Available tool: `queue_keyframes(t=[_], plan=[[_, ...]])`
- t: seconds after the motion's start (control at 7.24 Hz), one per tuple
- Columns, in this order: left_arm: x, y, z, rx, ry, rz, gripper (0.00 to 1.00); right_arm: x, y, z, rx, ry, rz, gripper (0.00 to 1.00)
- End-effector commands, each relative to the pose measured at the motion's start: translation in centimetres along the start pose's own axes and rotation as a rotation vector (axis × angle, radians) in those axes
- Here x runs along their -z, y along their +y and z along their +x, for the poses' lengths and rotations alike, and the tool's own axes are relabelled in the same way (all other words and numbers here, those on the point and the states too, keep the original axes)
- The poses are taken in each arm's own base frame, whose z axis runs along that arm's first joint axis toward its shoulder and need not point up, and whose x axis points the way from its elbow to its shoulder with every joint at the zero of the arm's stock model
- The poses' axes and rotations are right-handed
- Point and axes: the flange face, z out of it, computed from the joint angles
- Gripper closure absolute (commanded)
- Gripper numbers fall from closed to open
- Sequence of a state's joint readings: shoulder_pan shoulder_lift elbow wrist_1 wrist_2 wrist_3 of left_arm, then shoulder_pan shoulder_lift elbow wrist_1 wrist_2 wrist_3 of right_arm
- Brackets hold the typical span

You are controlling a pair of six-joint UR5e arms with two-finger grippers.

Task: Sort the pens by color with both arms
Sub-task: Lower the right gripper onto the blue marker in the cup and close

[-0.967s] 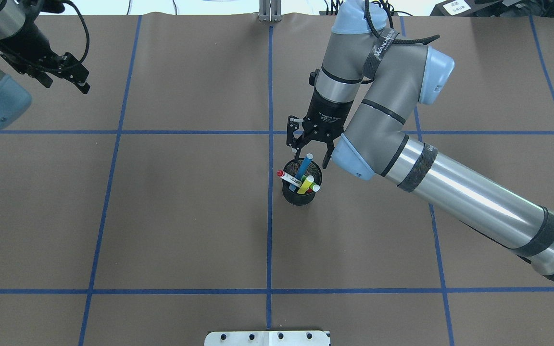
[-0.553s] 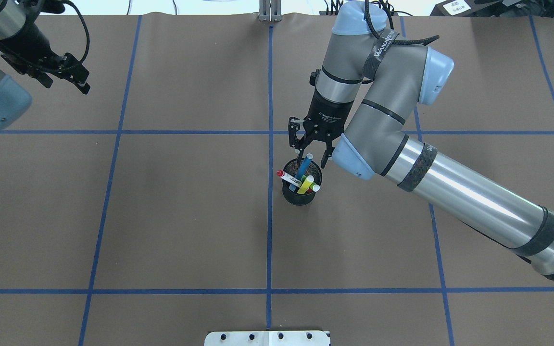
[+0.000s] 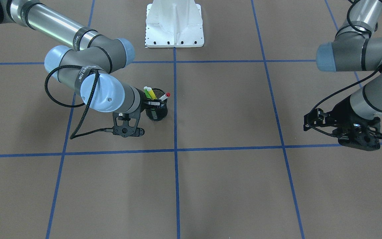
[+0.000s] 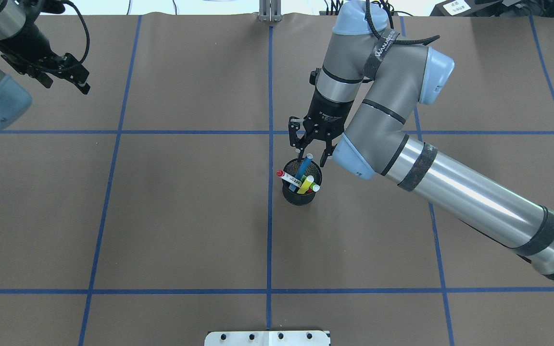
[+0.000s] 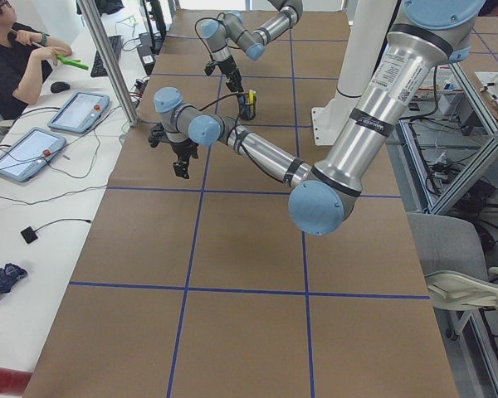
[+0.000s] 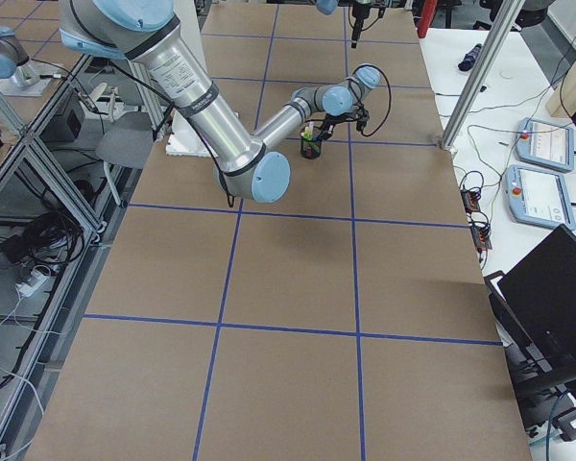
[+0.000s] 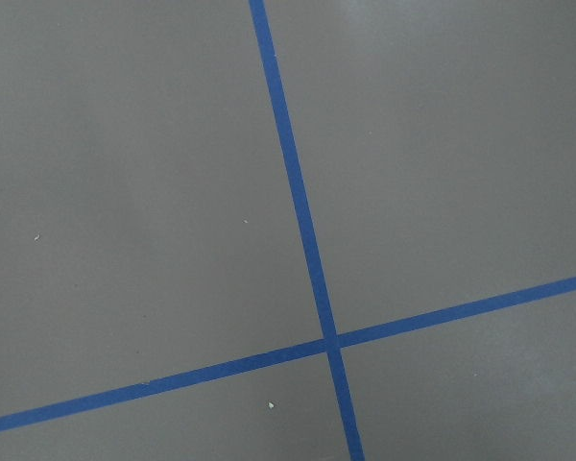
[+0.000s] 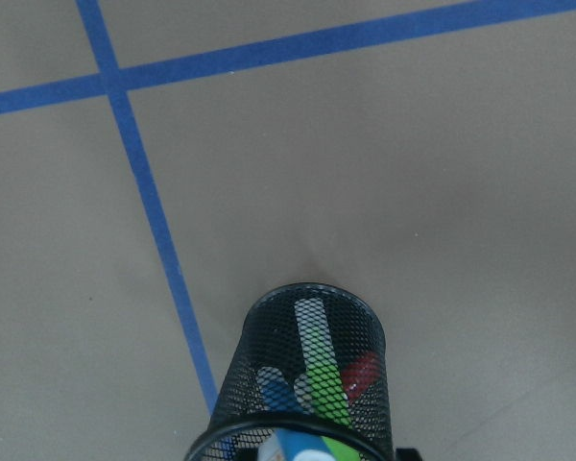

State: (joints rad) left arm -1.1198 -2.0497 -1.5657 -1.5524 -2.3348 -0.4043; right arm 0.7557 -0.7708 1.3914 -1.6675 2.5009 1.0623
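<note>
A black mesh cup [image 4: 301, 196] stands just right of the table's centre line and holds the pens. A blue pen [image 4: 303, 168] leans toward the far side. A yellow pen [image 4: 307, 184], a green pen [image 4: 314, 188] and a white pen with a red cap [image 4: 286, 177] lean beside it. My right gripper [image 4: 311, 159] hangs over the cup's far rim, open, with the blue pen's pale tip between its fingers and gaps on both sides. The right wrist view looks down through the mesh cup [image 8: 307, 384] at the pens. My left gripper [image 4: 67, 88] is open and empty at the far left.
Blue tape lines [image 4: 270, 216] divide the brown table into squares. The white pedestal base [image 3: 174, 26] is bolted at the robot's side. A seated person [image 5: 17, 50] and tablets [image 5: 79, 112] are at a side bench beyond the table's far edge.
The right gripper's fingers have drawn closer together around the blue pen's tip. The cup, the pens and the left arm have not moved.
</note>
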Motion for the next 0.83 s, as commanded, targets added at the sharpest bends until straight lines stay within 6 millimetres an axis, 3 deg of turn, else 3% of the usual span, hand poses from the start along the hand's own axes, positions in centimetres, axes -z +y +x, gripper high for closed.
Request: queue_keyframes(t=[0.0, 0.55, 0.69], plan=[[-0.13, 0.0, -0.3, -0.006, -0.003, -0.001, 0.0, 0.02, -0.04, -0.22, 0.021, -0.01, 0.015, 0.48], [-0.14, 0.01, -0.3, -0.005, -0.002, -0.003, 0.0, -0.23, -0.54, 0.01, 0.026, -0.015, 0.02, 0.52], [-0.14, 0.0, -0.31, -0.005, -0.003, -0.002, 0.0, -0.23, -0.54, 0.01, 0.024, -0.015, 0.02, 0.64]])
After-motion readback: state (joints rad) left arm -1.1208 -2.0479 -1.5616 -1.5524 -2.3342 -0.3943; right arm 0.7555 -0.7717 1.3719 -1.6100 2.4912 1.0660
